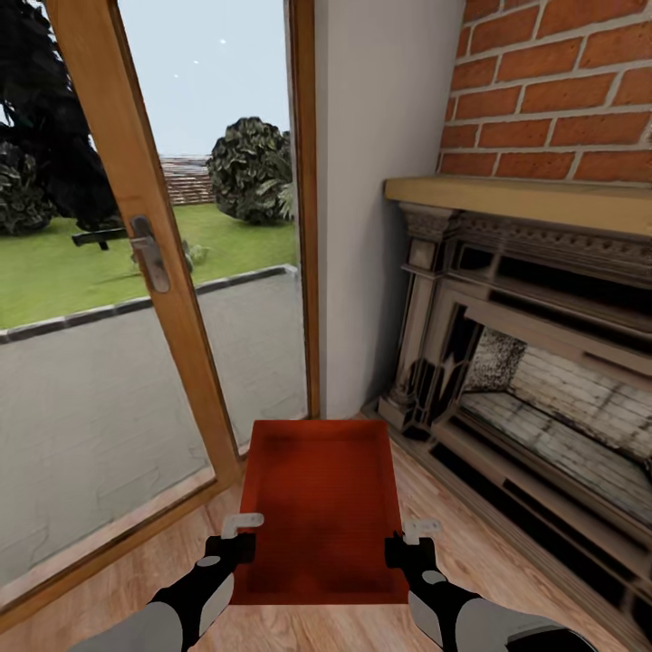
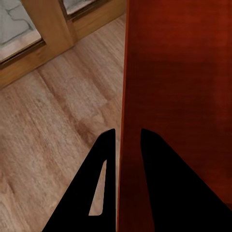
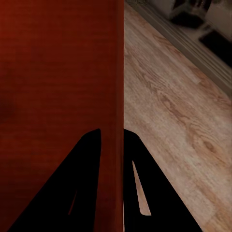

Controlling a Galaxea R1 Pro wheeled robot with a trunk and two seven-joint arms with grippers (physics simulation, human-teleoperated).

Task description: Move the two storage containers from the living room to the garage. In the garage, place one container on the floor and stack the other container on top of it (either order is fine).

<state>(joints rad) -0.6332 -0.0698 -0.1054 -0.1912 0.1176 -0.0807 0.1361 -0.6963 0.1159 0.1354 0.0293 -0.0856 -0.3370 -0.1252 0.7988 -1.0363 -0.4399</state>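
Jaws astride storage container [image 1: 322,507] walls, wood-plank floor [image 1: 507,552].

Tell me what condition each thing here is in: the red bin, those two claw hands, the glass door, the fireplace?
storage container: upright, open-topped, empty, gripped at both long walls.
left gripper: shut on the bin's left wall, one finger either side.
right gripper: shut on the right wall likewise.
glass door: closed.
fireplace: unlit.

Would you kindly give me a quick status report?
Left gripper and right gripper clamp opposite side walls of one storage container. Fireplace close on the right, glass door ahead-left.
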